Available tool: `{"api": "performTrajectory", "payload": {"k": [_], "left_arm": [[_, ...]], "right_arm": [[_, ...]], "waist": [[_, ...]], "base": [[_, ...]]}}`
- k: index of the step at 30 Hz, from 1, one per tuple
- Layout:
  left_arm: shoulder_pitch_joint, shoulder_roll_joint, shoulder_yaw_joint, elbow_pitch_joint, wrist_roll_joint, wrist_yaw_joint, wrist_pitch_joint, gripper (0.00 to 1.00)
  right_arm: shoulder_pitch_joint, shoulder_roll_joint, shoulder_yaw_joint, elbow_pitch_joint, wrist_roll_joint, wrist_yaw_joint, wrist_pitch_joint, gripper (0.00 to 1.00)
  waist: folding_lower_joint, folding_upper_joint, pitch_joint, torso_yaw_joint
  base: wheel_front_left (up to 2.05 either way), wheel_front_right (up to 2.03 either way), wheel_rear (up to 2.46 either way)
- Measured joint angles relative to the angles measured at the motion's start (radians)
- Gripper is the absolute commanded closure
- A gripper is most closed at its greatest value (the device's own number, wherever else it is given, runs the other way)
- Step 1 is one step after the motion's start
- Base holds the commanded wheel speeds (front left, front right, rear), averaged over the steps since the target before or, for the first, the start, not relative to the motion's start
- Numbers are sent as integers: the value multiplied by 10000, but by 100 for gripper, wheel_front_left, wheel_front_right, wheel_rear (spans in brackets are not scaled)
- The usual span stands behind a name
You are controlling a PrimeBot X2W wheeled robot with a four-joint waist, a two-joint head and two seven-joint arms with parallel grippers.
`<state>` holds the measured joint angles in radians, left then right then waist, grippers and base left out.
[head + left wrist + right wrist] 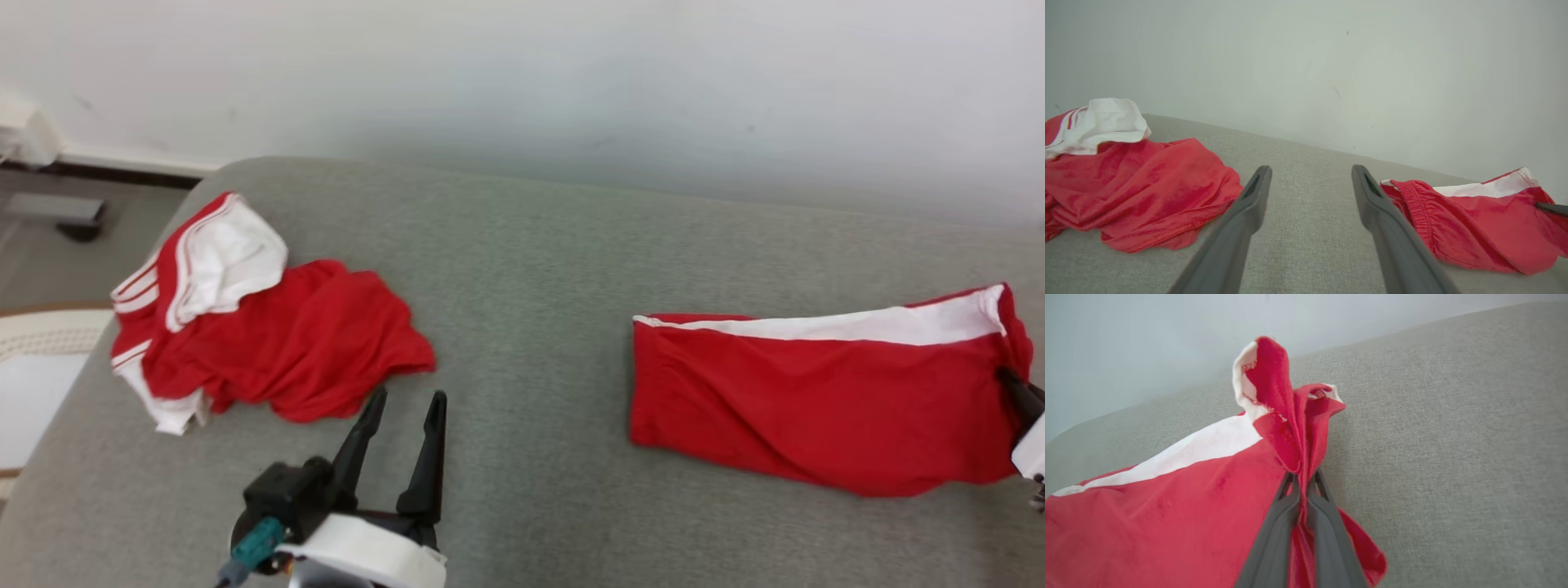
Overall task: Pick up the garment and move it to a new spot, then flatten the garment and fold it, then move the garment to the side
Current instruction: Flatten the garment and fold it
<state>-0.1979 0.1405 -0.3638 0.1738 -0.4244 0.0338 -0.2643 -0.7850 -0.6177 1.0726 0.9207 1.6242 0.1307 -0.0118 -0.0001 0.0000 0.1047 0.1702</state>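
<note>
1. Red shorts (pixel 816 400) with a white side stripe lie folded flat at the right of the grey cushion (pixel 531 261). The fold looks unfinished, with the right end still to be folded over to the left.
2. Right end effector (pixel 1301 477) is clamped on the bunched edge at their right end. It likely pinches through all the layers so the right end folds over as one piece.
3. Left end effector (pixel 408 400) hovers with fingers spread and holds nothing. It sits near the other garment, clear of any drag path.
4. Crumpled red-and-white shirt (pixel 286 343) sits well apart at the left, untouched.
</note>
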Motion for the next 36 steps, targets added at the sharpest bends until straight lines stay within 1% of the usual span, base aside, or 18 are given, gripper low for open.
{"api": "performTrajectory", "payload": {"k": [3, 6, 11, 13, 18, 20, 23, 27, 34, 35, 36], "left_arm": [[440, -389, 502, -213, 441, -194, 0, 0], [710, -583, 792, -146, 792, -537, 2, 0], [823, -767, 1118, 109, 1114, -924, 0, 0], [821, -834, 1200, 196, 1145, -1022, 0, 0], [818, -901, 1218, 410, 1149, -1170, 0, 0], [822, -909, 1179, 474, 1014, -1181, 0, 0], [830, -911, 1057, 558, 798, -1133, 2, 0], [834, -913, 947, 633, 604, -1062, 0, 0], [840, -913, 855, 671, 460, -968, 0, 0], [842, -915, 851, 686, 439, -957, 0, 0], [848, -915, 855, 711, 437, -957, 0, 0]], "right_arm": [[353, -244, -184, -261, 92, -2, -297, 100], [504, -422, -320, -466, 125, -2, -510, 100], [430, -449, -305, -541, -29, -2, -481, 100], [192, -332, -320, -665, -58, -2, -408, 100], [-593, 343, -54, -943, -531, -2, -148, 100], [-856, 683, 123, -857, -662, -2, 100, 100], [-1116, 1290, 414, -497, -859, -2, 502, 100], [-1442, 2094, 667, 173, -1147, -2, 725, 100], [-1765, 3338, 1283, 1229, -1868, -2, 729, 100], [-1767, 3486, 1377, 1371, -1975, -2, 725, 94], [-1766, 3657, 1465, 1498, -2105, -2, 721, 76]], "waist": [[0, 1, -94, -354], [0, 0, -149, -618], [0, 0, -302, -769], [0, 0, -344, -744], [1, 0, -392, -482], [0, 0, -418, -338], [1, 0, -487, -102], [0, 0, -570, 198], [1, 0, -517, 411], [1, 0, -507, 401], [1, 0, -497, 382]], "base": [[0, 0, 0], [0, 0, 0], [0, 0, 0], [0, 0, 0], [0, 0, 0], [0, 0, 0], [0, 0, 0], [0, 0, 0], [0, 0, 0], [0, 0, 0], [0, 0, 0]]}}
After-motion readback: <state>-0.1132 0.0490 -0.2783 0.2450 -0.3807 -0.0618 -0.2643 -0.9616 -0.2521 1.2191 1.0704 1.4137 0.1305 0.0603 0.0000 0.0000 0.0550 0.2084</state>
